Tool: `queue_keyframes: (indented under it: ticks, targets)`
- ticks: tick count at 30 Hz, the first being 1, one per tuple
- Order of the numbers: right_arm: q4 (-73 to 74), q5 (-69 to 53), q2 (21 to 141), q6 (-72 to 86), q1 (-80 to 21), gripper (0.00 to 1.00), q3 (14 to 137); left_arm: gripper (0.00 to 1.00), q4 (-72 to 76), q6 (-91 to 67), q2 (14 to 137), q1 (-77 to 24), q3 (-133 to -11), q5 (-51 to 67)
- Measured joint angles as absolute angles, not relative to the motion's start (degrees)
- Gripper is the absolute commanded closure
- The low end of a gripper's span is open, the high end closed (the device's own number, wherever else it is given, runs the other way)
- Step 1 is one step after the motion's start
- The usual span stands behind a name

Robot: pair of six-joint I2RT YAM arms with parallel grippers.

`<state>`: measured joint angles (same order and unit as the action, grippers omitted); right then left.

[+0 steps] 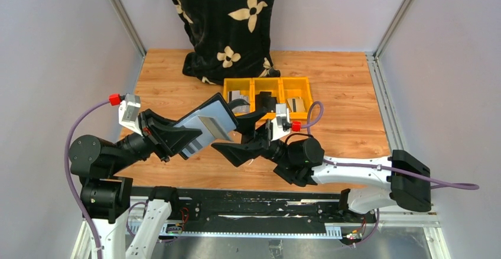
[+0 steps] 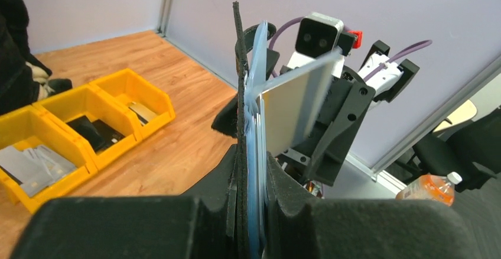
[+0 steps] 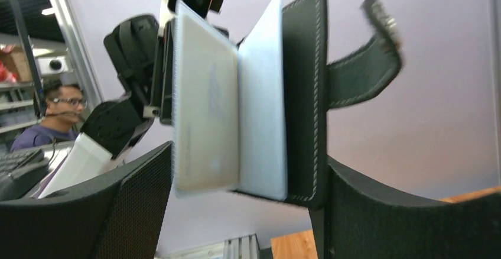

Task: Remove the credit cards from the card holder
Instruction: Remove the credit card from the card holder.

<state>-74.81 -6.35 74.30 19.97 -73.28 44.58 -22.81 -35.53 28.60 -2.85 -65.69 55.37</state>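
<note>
Left end effector [image 1: 184, 138] clamps card holder [image 1: 208, 119] (aloft); right end effector [image 1: 239, 133] agape.

The left arm [image 1: 88, 155] and right arm [image 1: 348, 173] have black joint housings and white link shells. A purple cable [image 1: 72, 135] runs along each to a red plug [image 1: 114, 99] beside a white wrist camera [image 1: 130, 111]. The jaws are matte black plastic.

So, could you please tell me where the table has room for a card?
The wooden table is bare right of the yellow plastic bins and left of the black flowered cloth. Crowded before the bins: left tool and right tool meet at the black folding card holder.
</note>
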Motion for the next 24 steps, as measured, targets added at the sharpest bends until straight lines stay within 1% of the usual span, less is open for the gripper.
queue_keyframes:
  ticks: [1, 2, 4, 7, 8, 9, 10, 12, 14, 15, 16, 18, 19, 22, 24]
  targets:
    - [-76.12, -5.3, 74.72, 20.01, -73.28, 0.31, 44.58, 1.0, -22.81, -35.86, 28.49, -2.85, -65.32, 55.46]
    - [-77.17, -4.45, 75.11, 20.23, -73.28, 0.39, 44.58, 1.0, -22.81, -36.27, 28.25, -2.85, -64.86, 55.7]
    - [-78.65, -3.27, 75.77, 20.97, -73.28, 0.58, 44.58, 1.0, -22.76, -36.82, 27.88, -2.85, -64.25, 56.18]
    - [-80.23, -2.94, 76.47, 23.16, -73.03, 0.88, 44.58, 1.0, -22.74, -37.3, 27.31, -2.85, -63.53, 57.23]
    - [-80.73, -3.14, 76.64, 25.06, -72.71, 0.95, 44.58, 1.0, -22.72, -37.45, 27.18, -2.85, -63.46, 57.56]
    - [-81.03, -3.44, 76.69, 25.85, -72.58, 1.0, 44.58, 1.0, -22.59, -37.52, 27.14, -2.85, -63.46, 57.71]
    - [-81.21, -3.92, 76.69, 27.09, -72.38, 1.0, 44.58, 0.91, -22.48, -37.52, 27.11, -2.85, -63.46, 57.84]
    - [-81.43, -5.19, 76.66, 29.85, -71.72, 1.0, 44.58, 0.52, -22.33, -37.34, 27.11, -2.85, -63.46, 58.22]
    - [-80.95, -6.94, 76.44, 32.49, -70.48, 1.0, 44.56, 0.2, -22.72, -35.94, 27.11, -2.85, -63.46, 58.74]
    - [-79.64, -8.54, 75.92, 34.04, -69.41, 1.0, 44.56, 0.09, -23.55, -34.76, 27.11, -2.87, -63.64, 59.13]
    - [-77.38, -10.57, 74.98, 35.79, -67.94, 1.0, 44.56, 0.02, -25.08, -33.08, 27.14, -2.87, -63.99, 59.35]
    - [-70.74, -14.85, 72.44, 37.85, -65.12, 1.0, 45.04, 0.0, -29.32, -28.23, 27.51, -2.87, -65.58, 59.77]
    - [-64.03, -17.85, 70.81, 38.06, -63.53, 1.0, 46.5, 0.0, -32.34, -25.02, 28.1, -2.87, -67.09, 59.99]
    - [-43.07, -25.76, 67.94, 34.7, -61.67, 1.0, 55.0, 0.0, -39.03, -16.1, 29.69, -2.87, -71.07, 60.62]
    - [-32.23, -29.89, 67.68, 31.4, -61.67, 1.0, 60.8, 0.0, -41.39, -12.03, 30.44, -2.87, -72.49, 61.58]
